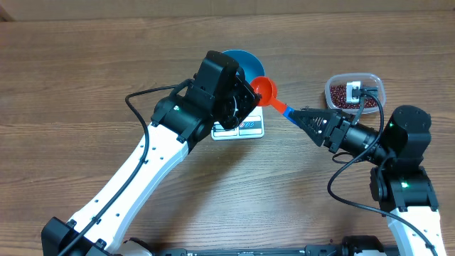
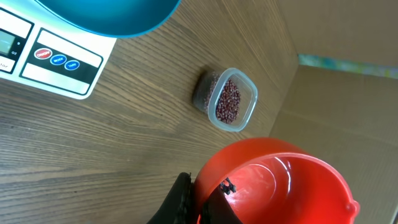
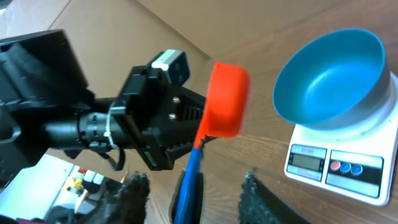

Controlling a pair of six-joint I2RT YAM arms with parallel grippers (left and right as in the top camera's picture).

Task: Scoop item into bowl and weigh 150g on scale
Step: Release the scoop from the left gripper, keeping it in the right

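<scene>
Presently clamped on red scoop (image 1: pixel 264 88) rim with left gripper (image 2: pixel 198 202), beside bowl (image 1: pixel 245 61). Straddling blue handle (image 1: pixel 283 108) with right gripper (image 3: pixel 193 186), part-open, not touching.

left gripper (image 2: pixel 200 202) and its arm cover scale (image 1: pixel 249 128) left half. scoop (image 1: pixel 265 89) bars scale right-rear corner. tub (image 1: pixel 354 91) well right of scale. table (image 1: pixel 256 185) open in front of scale.

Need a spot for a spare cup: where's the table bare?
Bare tabletop: left of the left arm; front middle, below flat white scale. Crowded: red scoop, left gripper, right gripper, between round blue bowl and clear bean tub.
</scene>
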